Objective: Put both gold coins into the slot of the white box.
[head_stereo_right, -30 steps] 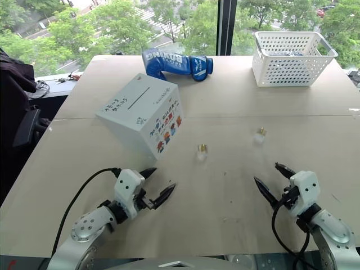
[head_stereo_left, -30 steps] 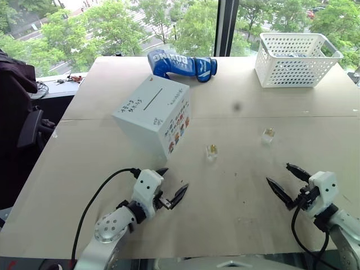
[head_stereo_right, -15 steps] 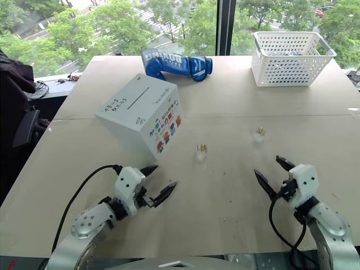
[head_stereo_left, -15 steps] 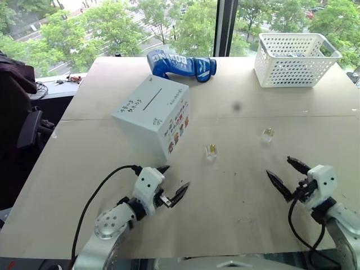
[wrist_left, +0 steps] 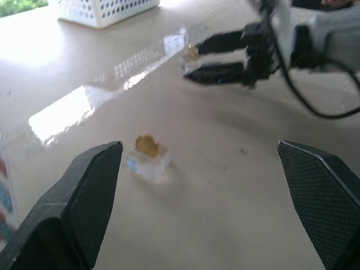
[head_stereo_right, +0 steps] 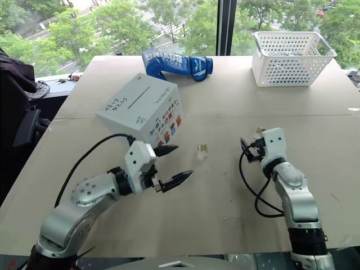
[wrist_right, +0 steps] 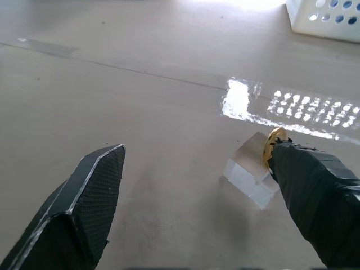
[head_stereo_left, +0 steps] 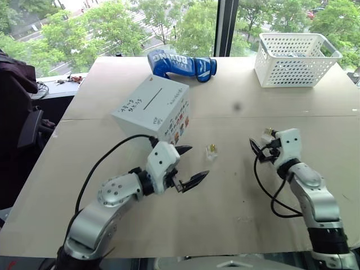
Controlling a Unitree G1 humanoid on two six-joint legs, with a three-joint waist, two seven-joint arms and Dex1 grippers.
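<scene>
The white box stands left of centre on the table, its dark slot on the top face. One gold coin stands upright on a small clear block in mid-table. My left gripper is open just left of it, and the coin shows ahead between its fingers. The other gold coin sits on a second clear block further right. My right gripper is open around that block, with one fingertip right at the coin.
A white perforated basket stands at the back right and a blue boxing glove lies behind the box. A black chair is off the table's left edge. A seam crosses the tabletop.
Both arms have reached forward from the near edge. The left gripper rose and moved right towards the middle coin, and the right gripper moved up to the right coin. Both stayed open.
</scene>
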